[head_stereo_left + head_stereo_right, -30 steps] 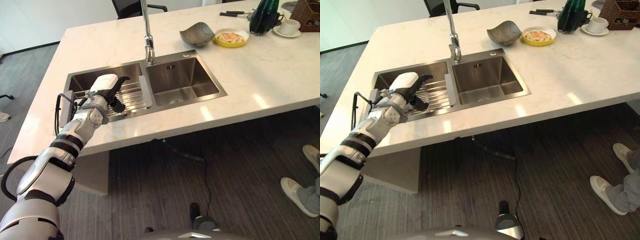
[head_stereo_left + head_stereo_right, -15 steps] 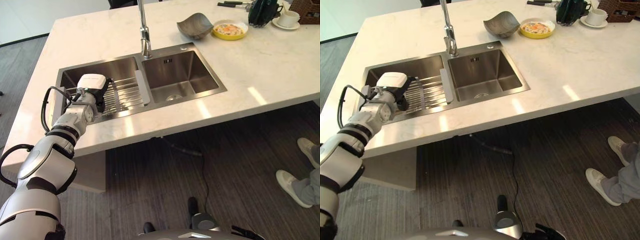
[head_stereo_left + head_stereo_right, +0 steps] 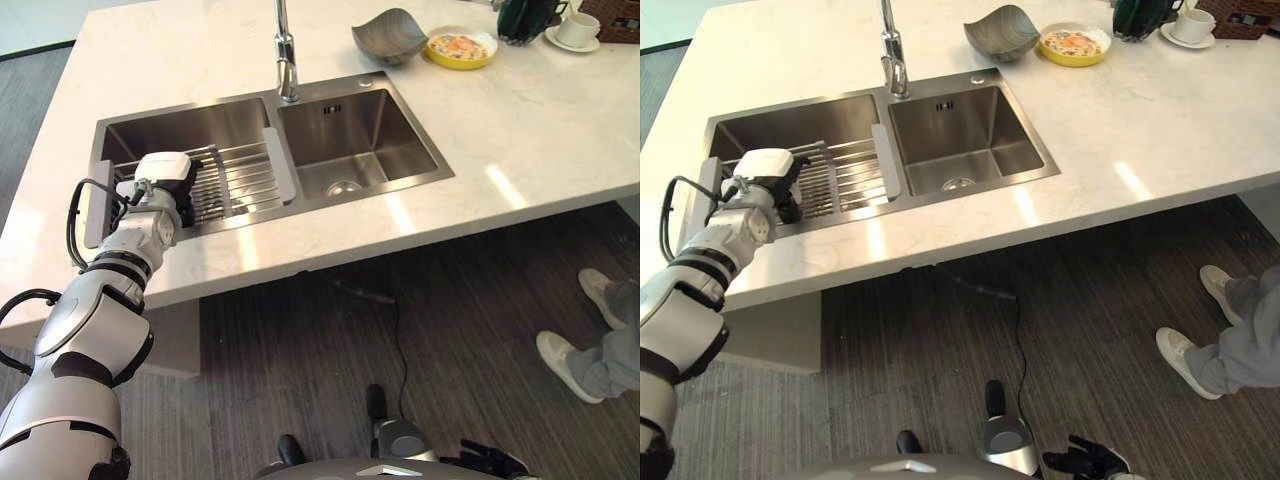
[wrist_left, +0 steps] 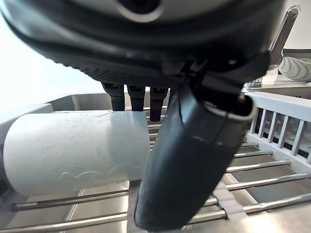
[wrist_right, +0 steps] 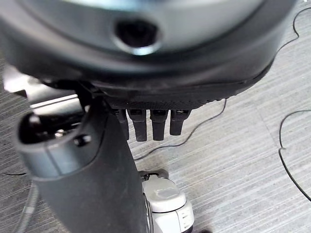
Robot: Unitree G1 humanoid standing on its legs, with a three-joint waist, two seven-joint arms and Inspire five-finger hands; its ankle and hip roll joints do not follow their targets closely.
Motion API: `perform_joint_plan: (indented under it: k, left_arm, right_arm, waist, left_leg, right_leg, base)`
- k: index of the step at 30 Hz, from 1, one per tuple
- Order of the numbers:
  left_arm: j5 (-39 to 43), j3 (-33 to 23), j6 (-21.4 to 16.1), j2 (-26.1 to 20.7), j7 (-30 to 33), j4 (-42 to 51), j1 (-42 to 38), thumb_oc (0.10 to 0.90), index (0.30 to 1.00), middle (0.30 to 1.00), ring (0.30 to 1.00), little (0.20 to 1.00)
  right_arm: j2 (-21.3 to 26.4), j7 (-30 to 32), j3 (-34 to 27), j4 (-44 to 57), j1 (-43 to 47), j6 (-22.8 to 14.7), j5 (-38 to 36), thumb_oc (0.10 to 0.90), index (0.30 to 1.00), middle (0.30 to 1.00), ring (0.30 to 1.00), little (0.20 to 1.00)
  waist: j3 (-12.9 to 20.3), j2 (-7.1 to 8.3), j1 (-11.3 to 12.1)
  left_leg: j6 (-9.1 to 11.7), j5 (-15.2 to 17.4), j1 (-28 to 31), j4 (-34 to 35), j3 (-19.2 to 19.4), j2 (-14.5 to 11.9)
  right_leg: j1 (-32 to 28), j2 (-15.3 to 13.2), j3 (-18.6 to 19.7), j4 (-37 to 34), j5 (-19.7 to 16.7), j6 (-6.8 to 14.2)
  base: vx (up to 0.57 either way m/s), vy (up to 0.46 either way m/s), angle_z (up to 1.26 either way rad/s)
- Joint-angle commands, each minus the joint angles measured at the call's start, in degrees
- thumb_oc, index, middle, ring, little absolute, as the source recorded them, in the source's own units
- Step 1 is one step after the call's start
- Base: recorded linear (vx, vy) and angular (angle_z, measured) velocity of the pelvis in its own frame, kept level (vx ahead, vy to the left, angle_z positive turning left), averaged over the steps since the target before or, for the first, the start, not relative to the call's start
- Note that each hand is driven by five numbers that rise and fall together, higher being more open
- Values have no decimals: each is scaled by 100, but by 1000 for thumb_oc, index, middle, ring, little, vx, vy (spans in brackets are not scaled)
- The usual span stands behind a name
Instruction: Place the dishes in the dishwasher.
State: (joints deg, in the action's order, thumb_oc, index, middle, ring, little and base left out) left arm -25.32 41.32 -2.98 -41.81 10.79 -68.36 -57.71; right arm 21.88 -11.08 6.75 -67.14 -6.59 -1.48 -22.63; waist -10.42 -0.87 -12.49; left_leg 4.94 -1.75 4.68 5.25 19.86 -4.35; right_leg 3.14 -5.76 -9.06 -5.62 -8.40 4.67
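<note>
Reaching left hand [image 3: 172, 190] over the sink rack [image 3: 238, 180], fingers straight, unclosed; curl around the white cup [image 4: 77, 150] squarely before lifting.

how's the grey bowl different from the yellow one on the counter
The grey bowl is dark and metallic-looking, with a wavy, uneven rim; the yellow bowl is bright, round and even-rimmed. The grey bowl looks empty and deeper, while the yellow bowl is shallow and holds food. Both sit upright, side by side, on the white countertop behind the sink.
</note>
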Motion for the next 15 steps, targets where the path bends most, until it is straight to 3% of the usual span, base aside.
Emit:
perform_joint_plan:
  k: [1, 15]
  left_arm:
    - [230, -324, 119, -478, 394, -473, -1536, 800, 900, 900, 900, 900]
    - [1319, -821, 33, -549, 287, -666, -1535, 800, 900, 900, 900, 900]
  right_arm:
    - [134, 26, 273, 5, 91, -81, -74, 800, 900, 900, 900, 900]
    - [130, 23, 322, -49, 227, 27, 16, 800, 900, 900, 900, 900]
  waist:
    - [166, 174, 107]
    - [200, 301, 162]
  left_leg:
    - [-140, 528, 280, -25, -31, 438]
    - [-144, 530, 230, -25, 68, 452]
  right_leg:
    - [344, -245, -29, 270, 289, 916]
    - [393, -280, -160, 196, 127, 974]
  base:
    - [0, 0, 0]
    - [3, 26, -2]
